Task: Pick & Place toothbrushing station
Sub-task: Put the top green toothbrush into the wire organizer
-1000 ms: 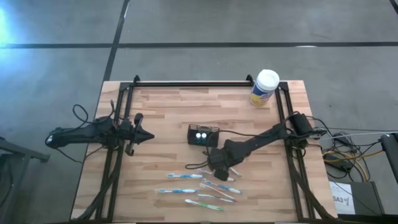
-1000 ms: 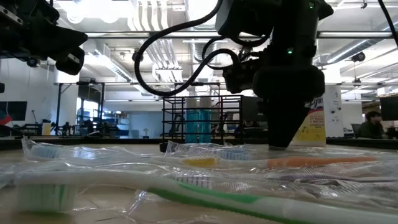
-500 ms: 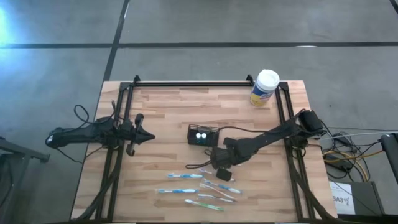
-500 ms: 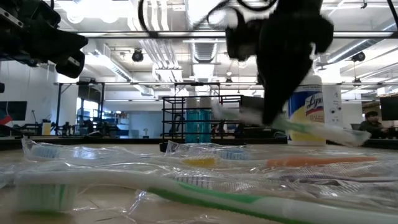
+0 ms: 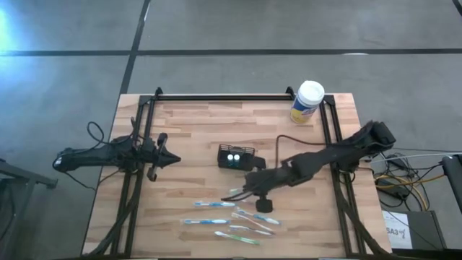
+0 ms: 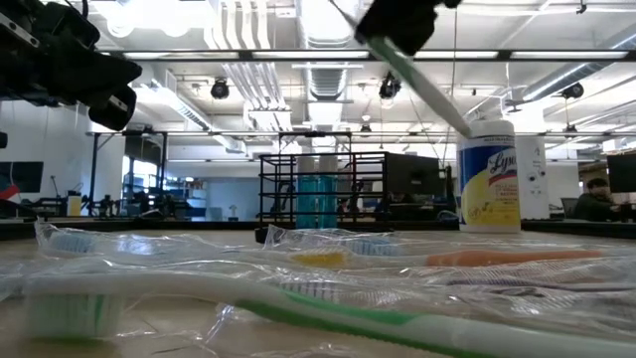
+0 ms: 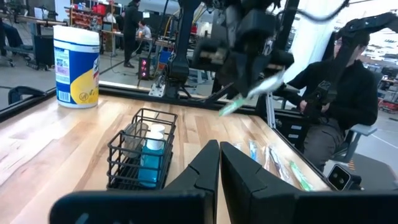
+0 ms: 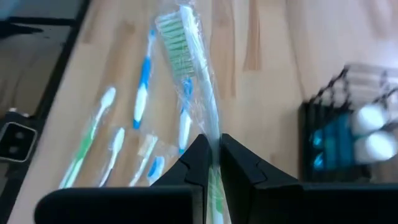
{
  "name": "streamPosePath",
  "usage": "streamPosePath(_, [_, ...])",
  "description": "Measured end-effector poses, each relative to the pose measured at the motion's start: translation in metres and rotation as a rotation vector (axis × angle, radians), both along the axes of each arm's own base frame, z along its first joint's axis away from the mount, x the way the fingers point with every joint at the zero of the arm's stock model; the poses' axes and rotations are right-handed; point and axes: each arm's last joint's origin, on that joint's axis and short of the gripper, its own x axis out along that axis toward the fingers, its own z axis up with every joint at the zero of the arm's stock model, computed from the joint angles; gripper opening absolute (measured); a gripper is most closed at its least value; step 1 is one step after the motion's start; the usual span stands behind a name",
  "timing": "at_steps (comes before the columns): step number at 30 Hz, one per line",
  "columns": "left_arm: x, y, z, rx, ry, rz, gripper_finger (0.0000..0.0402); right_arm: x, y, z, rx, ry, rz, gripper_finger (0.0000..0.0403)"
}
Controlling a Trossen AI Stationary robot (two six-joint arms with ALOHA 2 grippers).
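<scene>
My right gripper (image 5: 254, 186) hangs above the table's middle, shut on a green toothbrush (image 8: 186, 56) in a clear wrapper. The low view shows the brush (image 6: 422, 89) slanting down from the gripper (image 6: 393, 20). The black mesh holder (image 5: 236, 157) stands on the table just beyond, with two white-topped pieces (image 8: 370, 134) in it. Several more wrapped toothbrushes, blue (image 5: 213, 204) and green (image 5: 237, 236), lie flat near the front edge. My left gripper (image 5: 173, 159) waits shut at the table's left, pointing level at the holder (image 7: 146, 155). My right gripper pinches the green toothbrush's handle (image 8: 210, 124) between its two fingers, through the clear wrapper. The fingers slant down from the table's right, and the brush runs on past the fingertips. Its bristle head (image 8: 174, 28) sticks out in front. The whole brush is lifted clear of the table.
A yellow canister with a white lid (image 5: 307, 101) stands at the far right corner. A black frame rail (image 5: 224, 96) runs along the far edge and both sides. A seated person (image 7: 348, 93) shows beyond the table in the left wrist view.
My right gripper has risen from the row of toothbrushes and tipped from pointing down to a slant. The green toothbrush has come up with it, off the table and clear of it, and now slants in the air.
</scene>
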Motion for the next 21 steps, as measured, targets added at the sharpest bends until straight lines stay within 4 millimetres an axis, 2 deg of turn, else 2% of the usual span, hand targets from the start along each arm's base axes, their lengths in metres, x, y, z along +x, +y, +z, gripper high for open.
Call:
streamPosePath(4, [0.0, 0.0, 0.0, -0.02, 0.001, 0.001, 0.0019, -0.01, -0.004, 0.015, -0.043, -0.066, 0.054, 0.0022])
streamPosePath(8, [0.0, 0.0, 0.0, -0.022, 0.002, 0.001, 0.0019, -0.025, -0.009, 0.032, -0.092, -0.219, 0.124, 0.0022])
streamPosePath(11, [0.0, 0.0, 0.0, -0.026, 0.002, 0.001, 0.0019, -0.042, -0.018, 0.035, -0.089, -0.33, 0.128, 0.0022])
streamPosePath(15, [0.0, 0.0, 0.0, -0.026, 0.008, 0.001, 0.0019, -0.069, -0.029, 0.031, -0.061, -0.475, 0.11, 0.0022])
streamPosePath(21, [0.0, 0.0, -0.001, -0.022, 0.007, 0.001, 0.0019, -0.111, -0.044, 0.012, -0.032, -0.626, 0.093, 0.0022])
